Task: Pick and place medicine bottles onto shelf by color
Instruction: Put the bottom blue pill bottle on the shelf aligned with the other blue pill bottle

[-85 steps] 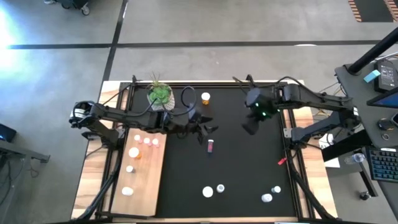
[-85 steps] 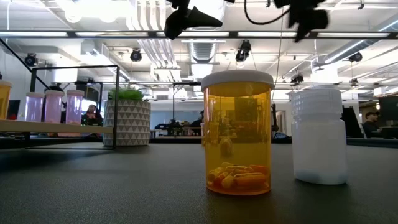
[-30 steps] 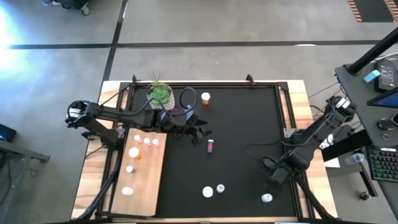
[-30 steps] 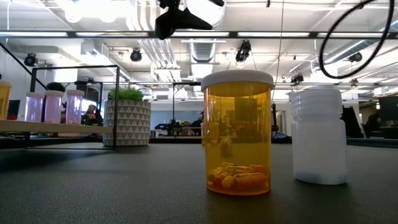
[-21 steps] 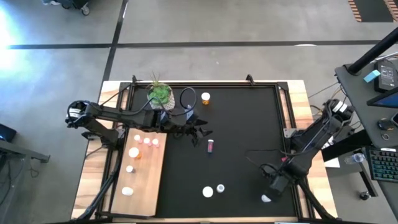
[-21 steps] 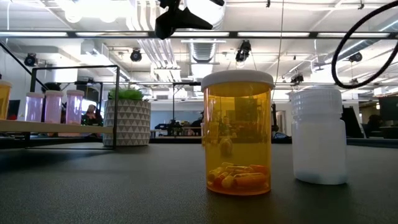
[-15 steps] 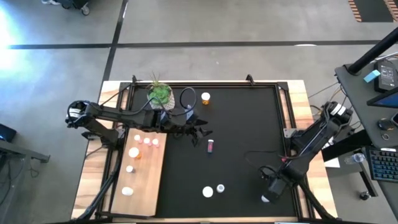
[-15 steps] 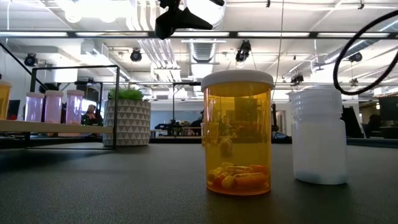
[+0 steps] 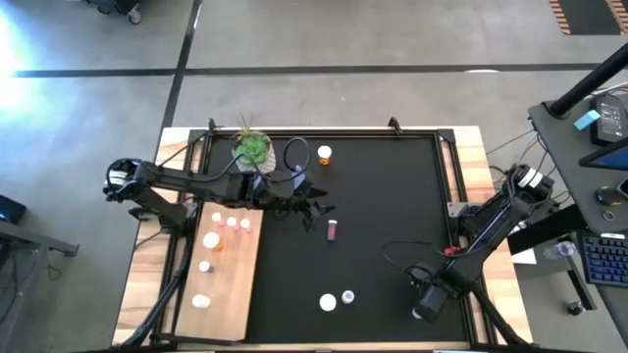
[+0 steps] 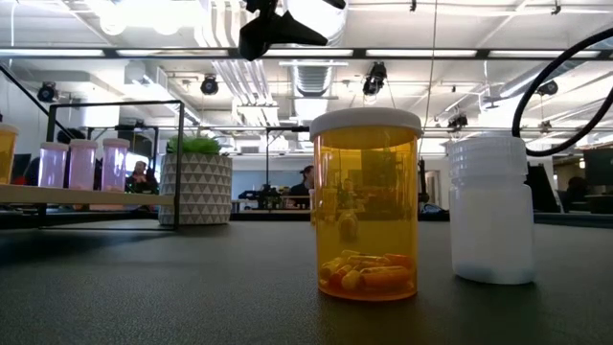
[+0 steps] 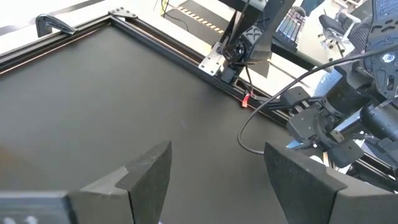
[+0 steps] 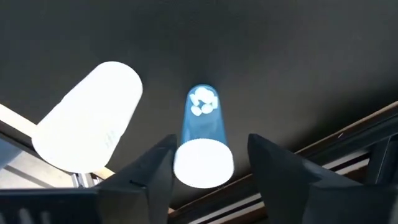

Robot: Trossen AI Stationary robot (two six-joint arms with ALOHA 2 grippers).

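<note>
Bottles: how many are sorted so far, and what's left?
Done: six bottles stand on the shelf. In hand: the right gripper is down at a blue bottle, not lifted yet; the left gripper waits open near the plant. Left: the white bottle beside it, one more white one, two orange ones, a maroon one.

The room had a grey concrete floor crossed by dark lines. Overhead, an open ceiling carried white ducts, long strip lights and black spotlights. People sat at desks far behind the table. A workstation with a keyboard stood just beyond the right arm's base; office chairs showed there too.
</note>
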